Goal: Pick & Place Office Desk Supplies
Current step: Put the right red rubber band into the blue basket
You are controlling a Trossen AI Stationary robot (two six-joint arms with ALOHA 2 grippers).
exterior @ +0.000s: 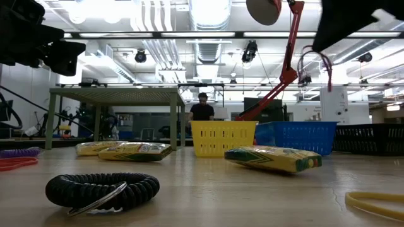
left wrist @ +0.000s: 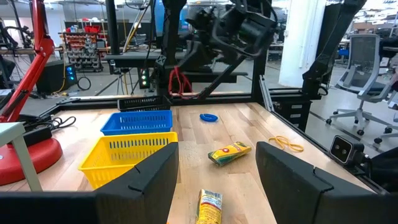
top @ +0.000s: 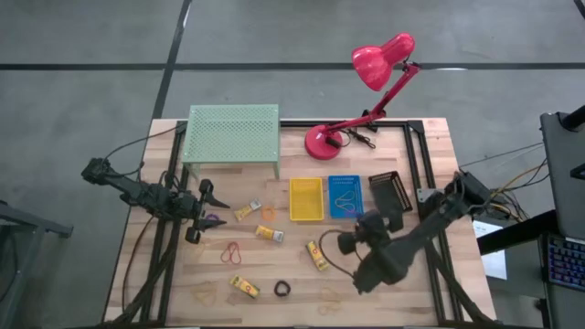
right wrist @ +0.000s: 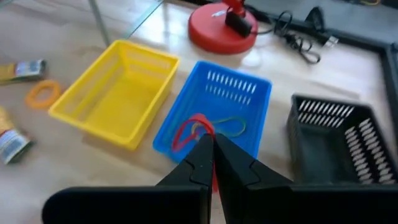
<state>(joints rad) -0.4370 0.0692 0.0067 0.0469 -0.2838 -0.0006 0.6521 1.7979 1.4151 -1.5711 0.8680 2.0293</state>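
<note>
My right gripper is raised near the blue basket and shut on a red rubber band. A greenish band lies in that basket. The yellow basket stands to its left and the black one to its right. Yellow packets, a red band, a purple coil and a black coil ring lie on the table. My left gripper waits open at the table's left, pointing level. My right gripper pinches the red rubber band at its upper part between the tips of its two shut fingers. The fingers slant down toward the table's far side. The band hangs slack as a loop below them, clear of the table.
A pink-red desk lamp stands at the far edge with its cord beside it. A pale green mesh shelf stands at the far left. Yellow bands lie near the front edge, and a blue ring lies beyond the packets.
</note>
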